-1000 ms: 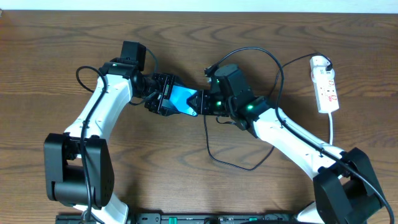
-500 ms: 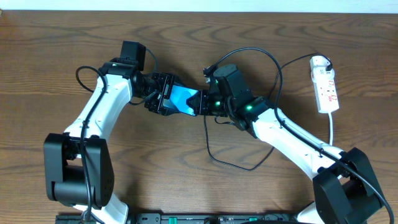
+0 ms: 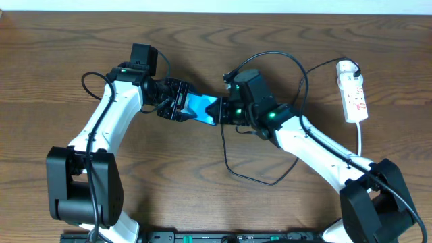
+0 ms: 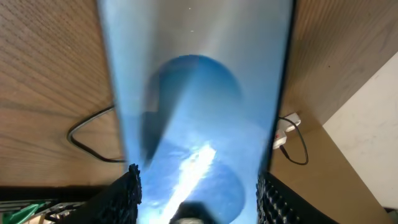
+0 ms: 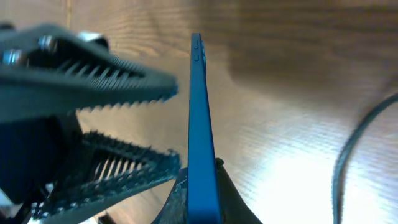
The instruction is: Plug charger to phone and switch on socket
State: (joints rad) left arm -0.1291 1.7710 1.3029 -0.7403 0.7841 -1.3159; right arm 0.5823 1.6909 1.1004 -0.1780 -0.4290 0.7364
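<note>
Centre of the overhead view: the phone [image 3: 200, 106] hangs between the two arms, its blue screen showing between them. The left end effector [image 3: 183, 108] comes in from the left, its jaws partway apart. In the left wrist view its toothed fingers [image 4: 129, 186] lie against the phone's two long edges, gripping it across its width, and the screen fills most of that frame.

The right end effector [image 3: 217, 111] meets the phone from the right and is closed tight. In the right wrist view the phone stands edge-on, a thin blue line up the middle of the frame, with the dark fingertips [image 5: 229, 202] pinched on it at the bottom edge.

The charger [image 3: 227, 158] – a thin black cable – loops over the table [image 3: 67, 40] below and above the right arm; I cannot tell where its plug tip is. The socket [image 3: 353, 91] lies at the upper right of the overhead frame, well apart from the phone, with its white cord trailing down.
</note>
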